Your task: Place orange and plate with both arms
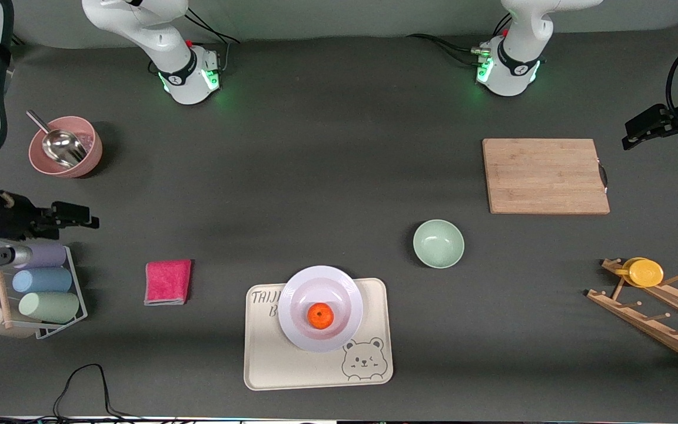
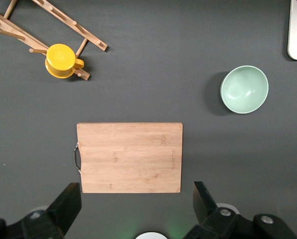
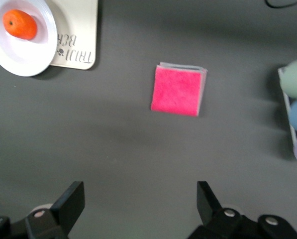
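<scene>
The orange (image 1: 320, 315) lies in the white plate (image 1: 303, 291). The plate rests on the beige bear tray (image 1: 268, 365), over the tray's edge farther from the front camera. Both also show in the right wrist view, the orange (image 3: 20, 24) in the plate (image 3: 36, 57). My right gripper (image 1: 83, 215) is open and empty, high over the table at the right arm's end, above the cup rack. My left gripper (image 1: 633, 134) is open and empty, high over the table's left arm end beside the cutting board. Both arms are well away from the plate. The wrist views show each gripper's jaws wide apart, the left (image 2: 137, 191) and the right (image 3: 141, 191).
A mint-green bowl (image 1: 438, 243) and a wooden cutting board (image 1: 545, 175) lie toward the left arm's end, with a wooden rack holding a yellow cup (image 1: 644, 272). A pink cloth (image 1: 168, 281), a rack of cups (image 1: 45, 291) and a pink bowl with a scoop (image 1: 65, 147) lie toward the right arm's end.
</scene>
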{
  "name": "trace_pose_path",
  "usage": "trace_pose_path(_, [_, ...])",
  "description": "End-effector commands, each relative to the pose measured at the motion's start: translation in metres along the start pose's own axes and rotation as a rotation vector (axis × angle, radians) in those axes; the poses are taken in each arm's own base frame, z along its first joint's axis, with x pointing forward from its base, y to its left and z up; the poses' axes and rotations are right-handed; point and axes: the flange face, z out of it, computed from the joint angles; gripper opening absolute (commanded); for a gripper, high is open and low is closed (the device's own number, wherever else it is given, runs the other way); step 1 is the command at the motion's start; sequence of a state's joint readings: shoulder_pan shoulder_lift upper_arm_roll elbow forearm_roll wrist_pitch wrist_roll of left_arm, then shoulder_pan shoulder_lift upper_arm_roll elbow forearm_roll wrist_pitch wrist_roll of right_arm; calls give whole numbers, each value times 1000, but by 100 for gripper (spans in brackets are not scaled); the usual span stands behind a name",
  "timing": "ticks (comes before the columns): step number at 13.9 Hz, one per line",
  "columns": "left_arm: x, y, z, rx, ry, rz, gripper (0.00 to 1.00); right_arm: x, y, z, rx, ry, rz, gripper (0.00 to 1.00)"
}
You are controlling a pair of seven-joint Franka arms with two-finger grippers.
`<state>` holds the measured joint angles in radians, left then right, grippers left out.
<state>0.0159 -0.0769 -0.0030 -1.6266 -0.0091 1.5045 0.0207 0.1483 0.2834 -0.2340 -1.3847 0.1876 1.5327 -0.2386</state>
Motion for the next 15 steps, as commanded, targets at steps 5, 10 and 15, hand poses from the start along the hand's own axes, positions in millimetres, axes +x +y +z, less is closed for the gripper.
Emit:
trace_pose_path(5, [-9, -2, -9, -13, -8, -5, 100, -45, -22, -26, -82, 12, 74, 100])
trace_pose_path(10, [-8, -1, -10, -13, -2, -2, 100, -52, -20, -35, -112, 25, 102, 100])
trace_pose_path(15, [-6, -2, -10, -3, 1, -3, 100, -58, -16, -44, -164, 36, 129, 100])
